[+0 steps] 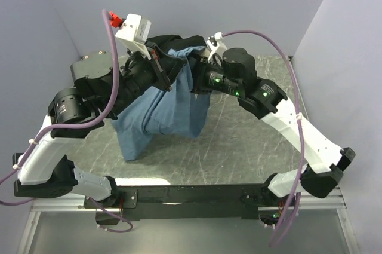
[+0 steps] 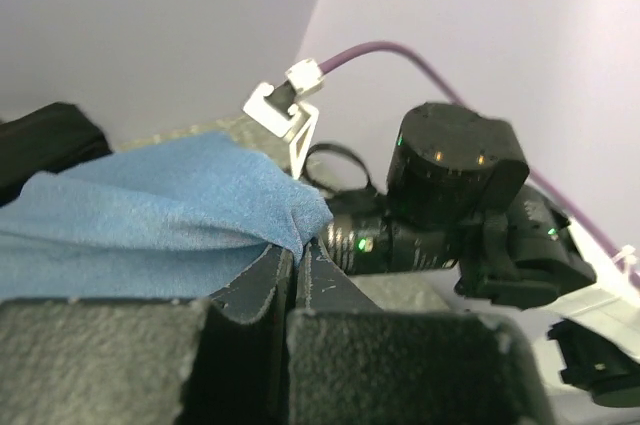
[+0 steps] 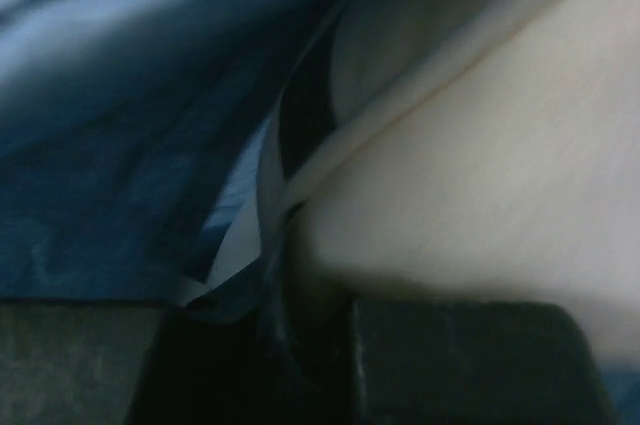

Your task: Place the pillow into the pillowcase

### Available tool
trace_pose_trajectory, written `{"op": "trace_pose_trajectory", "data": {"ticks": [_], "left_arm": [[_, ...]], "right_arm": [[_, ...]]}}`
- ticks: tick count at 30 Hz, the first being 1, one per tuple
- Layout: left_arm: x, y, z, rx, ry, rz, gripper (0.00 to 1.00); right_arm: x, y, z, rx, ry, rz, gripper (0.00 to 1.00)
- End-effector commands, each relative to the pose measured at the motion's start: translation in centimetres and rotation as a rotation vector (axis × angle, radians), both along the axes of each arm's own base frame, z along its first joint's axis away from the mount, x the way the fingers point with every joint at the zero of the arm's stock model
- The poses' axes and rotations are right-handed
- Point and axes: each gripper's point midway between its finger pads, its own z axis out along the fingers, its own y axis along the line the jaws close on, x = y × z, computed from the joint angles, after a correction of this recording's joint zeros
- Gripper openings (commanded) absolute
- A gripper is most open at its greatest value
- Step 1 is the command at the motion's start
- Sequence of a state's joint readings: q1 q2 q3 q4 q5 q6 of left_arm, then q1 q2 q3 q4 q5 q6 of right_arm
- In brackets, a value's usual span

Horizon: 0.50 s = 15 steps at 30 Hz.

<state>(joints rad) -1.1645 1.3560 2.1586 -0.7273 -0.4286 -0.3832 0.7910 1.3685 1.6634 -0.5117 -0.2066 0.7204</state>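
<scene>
The slate-blue pillowcase (image 1: pixel 161 110) hangs from both raised grippers, its lower end on the table. My left gripper (image 1: pixel 160 63) pinches its upper edge. In the left wrist view the jaws (image 2: pixel 298 255) are shut tight on a bunched corner of the blue fabric (image 2: pixel 170 215). My right gripper (image 1: pixel 192 57) holds the opposite side of the top edge. In the right wrist view it (image 3: pixel 270 305) is closed on a dark fold of pillowcase (image 3: pixel 120 175), with the cream pillow (image 3: pixel 480 175) bulging against its right finger. The pillow is partly hidden in the top view.
The pillow's dark side shows behind the grippers, also seen in the left wrist view (image 2: pixel 40 140). The grey marbled table (image 1: pixel 239 140) is bounded by pale walls at the back and sides. My right arm's wrist (image 2: pixel 450 205) is close to the left gripper.
</scene>
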Motion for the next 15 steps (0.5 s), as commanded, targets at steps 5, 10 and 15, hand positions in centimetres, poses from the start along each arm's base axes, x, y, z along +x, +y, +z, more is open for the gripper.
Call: {"op": "trace_pose_trajectory", "data": {"ticks": [5,10,15], "left_arm": [[1.3,7.1,4.8,-0.233,-0.074,0.246,0.01],[2.1,7.9,4.3,-0.217,-0.072,0.309,0.01],[2.2,7.9,3.9,-0.206,-0.068,0.31,0.01]], "right_arm": [[1.5,-4.5,3.2,-0.006,-0.163,-0.125,0.55],[0.9,-8.8,2.0,0.008,-0.173,-0.221,0.68],[1.9,-14.8,0.5,0.029,-0.17,-0.369,0.71]]}}
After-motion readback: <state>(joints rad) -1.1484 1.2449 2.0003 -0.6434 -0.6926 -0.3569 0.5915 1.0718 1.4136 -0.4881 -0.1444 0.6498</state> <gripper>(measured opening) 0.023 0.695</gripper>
